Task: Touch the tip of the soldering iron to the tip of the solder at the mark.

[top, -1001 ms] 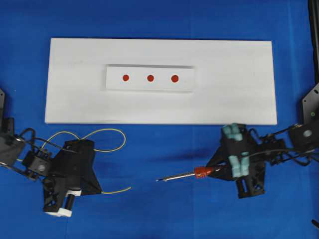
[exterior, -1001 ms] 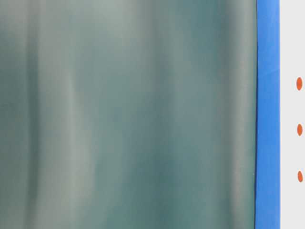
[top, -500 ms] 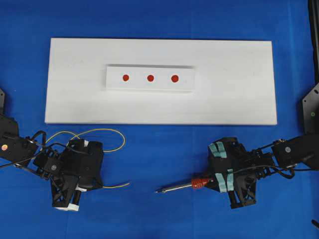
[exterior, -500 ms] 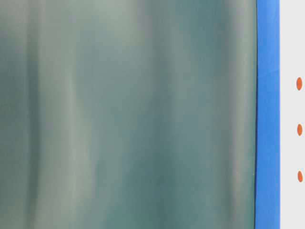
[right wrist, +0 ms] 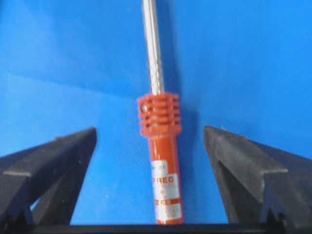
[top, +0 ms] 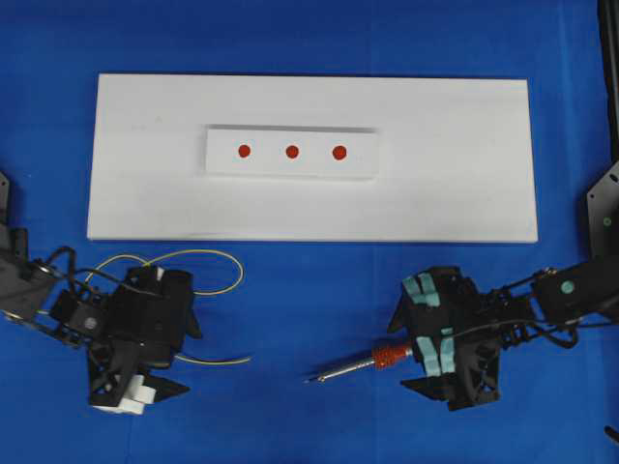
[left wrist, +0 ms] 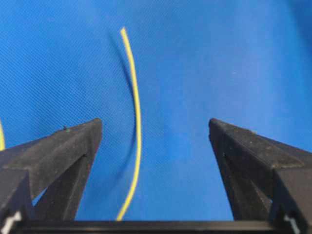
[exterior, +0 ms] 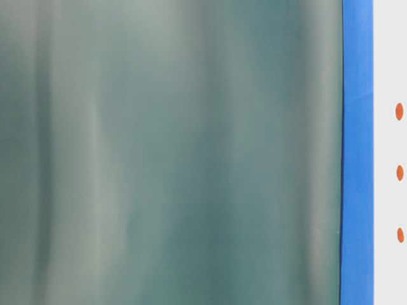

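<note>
The soldering iron (top: 346, 367) lies on the blue cloth with its tip pointing left. Its red-orange handle (right wrist: 163, 161) sits between the spread fingers of my right gripper (top: 398, 353), which is open and touches neither side of it. The yellow solder wire (top: 215, 360) also rests on the cloth, its free end toward the iron. It runs between the fingers of my open left gripper (top: 189, 358), closer to the left finger (left wrist: 73, 146). Three red marks (top: 291, 152) sit on a raised white strip on the white board (top: 455, 164), far from both tools.
The solder's slack loops on the cloth (top: 224, 263) behind the left gripper, just below the board's front edge. A blurred grey-green surface (exterior: 172, 152) fills most of the table-level view. Only a blue strip and the red marks (exterior: 399, 173) show at its right edge.
Both grippers were shut, the left on the solder and the right on the iron, and have now opened. The iron's tip has dropped slightly toward the front edge.
</note>
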Robot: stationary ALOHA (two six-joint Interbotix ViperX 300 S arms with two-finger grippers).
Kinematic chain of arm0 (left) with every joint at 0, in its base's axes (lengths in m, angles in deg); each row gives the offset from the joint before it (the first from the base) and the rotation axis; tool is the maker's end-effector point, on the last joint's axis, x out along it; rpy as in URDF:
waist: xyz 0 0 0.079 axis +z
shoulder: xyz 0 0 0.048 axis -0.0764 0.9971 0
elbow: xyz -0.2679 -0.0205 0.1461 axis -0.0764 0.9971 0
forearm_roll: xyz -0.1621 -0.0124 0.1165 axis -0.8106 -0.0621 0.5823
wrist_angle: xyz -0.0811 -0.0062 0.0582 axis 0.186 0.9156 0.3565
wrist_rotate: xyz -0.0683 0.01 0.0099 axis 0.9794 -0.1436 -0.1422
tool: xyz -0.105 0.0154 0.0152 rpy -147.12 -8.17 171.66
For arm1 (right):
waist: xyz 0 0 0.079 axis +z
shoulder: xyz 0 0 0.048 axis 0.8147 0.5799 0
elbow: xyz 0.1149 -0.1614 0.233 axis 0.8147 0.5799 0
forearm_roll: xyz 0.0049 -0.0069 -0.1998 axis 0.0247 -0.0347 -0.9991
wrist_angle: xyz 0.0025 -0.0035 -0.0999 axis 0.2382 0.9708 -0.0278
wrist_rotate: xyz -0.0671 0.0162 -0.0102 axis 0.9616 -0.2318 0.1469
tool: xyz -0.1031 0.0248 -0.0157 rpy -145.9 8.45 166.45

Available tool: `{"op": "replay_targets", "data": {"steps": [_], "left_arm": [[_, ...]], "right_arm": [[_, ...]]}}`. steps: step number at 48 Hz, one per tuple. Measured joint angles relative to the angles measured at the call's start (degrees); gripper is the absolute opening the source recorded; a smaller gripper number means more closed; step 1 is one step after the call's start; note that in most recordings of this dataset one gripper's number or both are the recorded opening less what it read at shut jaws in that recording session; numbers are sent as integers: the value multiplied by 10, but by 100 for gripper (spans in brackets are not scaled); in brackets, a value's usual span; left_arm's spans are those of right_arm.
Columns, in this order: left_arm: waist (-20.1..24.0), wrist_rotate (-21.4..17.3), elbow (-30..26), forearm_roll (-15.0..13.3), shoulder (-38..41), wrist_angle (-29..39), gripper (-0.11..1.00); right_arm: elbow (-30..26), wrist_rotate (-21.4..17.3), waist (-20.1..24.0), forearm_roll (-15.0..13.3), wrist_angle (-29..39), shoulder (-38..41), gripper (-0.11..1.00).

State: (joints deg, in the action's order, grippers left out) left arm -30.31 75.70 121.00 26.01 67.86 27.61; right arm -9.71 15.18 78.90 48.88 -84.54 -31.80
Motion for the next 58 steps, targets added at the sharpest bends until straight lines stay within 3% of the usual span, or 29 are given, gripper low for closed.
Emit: {"op": "replay_targets", "data": {"steps": [5, 12, 23, 28, 34, 45, 58], "left_arm": [[1, -22, -7, 0, -47, 54, 81], [13, -54, -9, 0, -112, 105, 81], [72, -115, 18, 0, -218, 122, 80], [109, -143, 42, 0, -265, 119, 80], [163, -163, 76, 0, -328, 109, 80], [240, -196, 137, 0, -430, 84, 80], [270, -200, 214, 0, -508, 29, 80]], "right_arm": [[-7, 2, -13, -16, 33, -50, 78], [-8, 2, -45, -52, 80, -121, 78], [10, 2, -129, -119, 121, -244, 78], [32, 2, -177, -136, 124, -300, 78], [54, 3, -230, -152, 124, -357, 78], [105, 3, -290, -192, 98, -440, 77], [186, 3, -320, -200, 18, -480, 77]]}}
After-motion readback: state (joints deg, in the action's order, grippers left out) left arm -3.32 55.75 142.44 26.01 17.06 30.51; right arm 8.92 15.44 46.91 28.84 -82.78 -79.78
